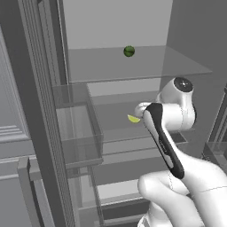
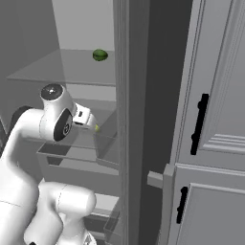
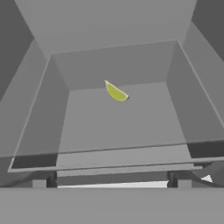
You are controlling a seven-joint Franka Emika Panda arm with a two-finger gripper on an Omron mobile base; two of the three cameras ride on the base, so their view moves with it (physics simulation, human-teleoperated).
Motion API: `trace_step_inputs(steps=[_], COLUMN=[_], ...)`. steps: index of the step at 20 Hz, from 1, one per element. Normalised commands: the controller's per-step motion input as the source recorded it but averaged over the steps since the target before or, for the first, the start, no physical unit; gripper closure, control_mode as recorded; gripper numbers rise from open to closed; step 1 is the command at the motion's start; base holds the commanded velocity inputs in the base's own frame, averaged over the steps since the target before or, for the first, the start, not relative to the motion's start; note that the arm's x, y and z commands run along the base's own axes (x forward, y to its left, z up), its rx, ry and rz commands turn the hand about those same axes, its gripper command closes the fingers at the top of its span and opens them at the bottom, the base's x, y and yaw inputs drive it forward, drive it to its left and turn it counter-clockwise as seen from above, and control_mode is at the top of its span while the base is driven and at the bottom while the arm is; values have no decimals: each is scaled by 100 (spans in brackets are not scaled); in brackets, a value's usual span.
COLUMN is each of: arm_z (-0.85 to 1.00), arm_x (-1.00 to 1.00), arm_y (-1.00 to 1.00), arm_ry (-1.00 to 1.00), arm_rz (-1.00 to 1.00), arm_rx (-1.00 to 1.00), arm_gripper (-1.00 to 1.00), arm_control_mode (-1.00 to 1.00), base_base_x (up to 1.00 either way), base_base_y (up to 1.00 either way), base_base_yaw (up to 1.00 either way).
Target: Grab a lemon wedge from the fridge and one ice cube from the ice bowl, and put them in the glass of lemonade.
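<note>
Inside the open fridge (image 1: 111,26), the lemon wedge (image 3: 116,92), a smooth yellow-green crescent, lies far back on a pale grey shelf (image 3: 118,122). The base views add a dark green ball (image 1: 129,51) on the shelf above. Whether the jaws are open, I cannot tell.

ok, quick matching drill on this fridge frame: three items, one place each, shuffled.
Items:
1. lemon wedge
2. green round fruit
3. cabinet handles

Places:
A. on the upper shelf inside the fridge
B. black, on the grey panelled doors right of the fridge
C. on a lower shelf, ahead of the hand

Pairs: 1-C, 2-A, 3-B
</note>
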Motion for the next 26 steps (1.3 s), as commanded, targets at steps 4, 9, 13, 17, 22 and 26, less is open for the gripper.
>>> trace_step_inputs(steps=[4, 9, 13, 17, 22, 26], arm_z=[-52, -41, -36, -21, -10, -28], arm_x=[82, 82, 49, 31, 39, 47], arm_y=[0, 4, 0, -1, -1, -16], arm_ry=[0, 1, 0, 0, 1, 0], arm_rz=[14, 10, 3, 0, 0, 0], arm_rx=[-8, -3, -6, -2, 0, 0], arm_gripper=[-100, -100, -100, -100, -100, -100], arm_control_mode=[-100, -100, -100, -100, -100, -100], base_base_x=[0, 0, 0, 0, 0, 0], base_base_y=[0, 0, 0, 0, 0, 0], base_base_yaw=[0, 0, 0, 0, 0, 0])
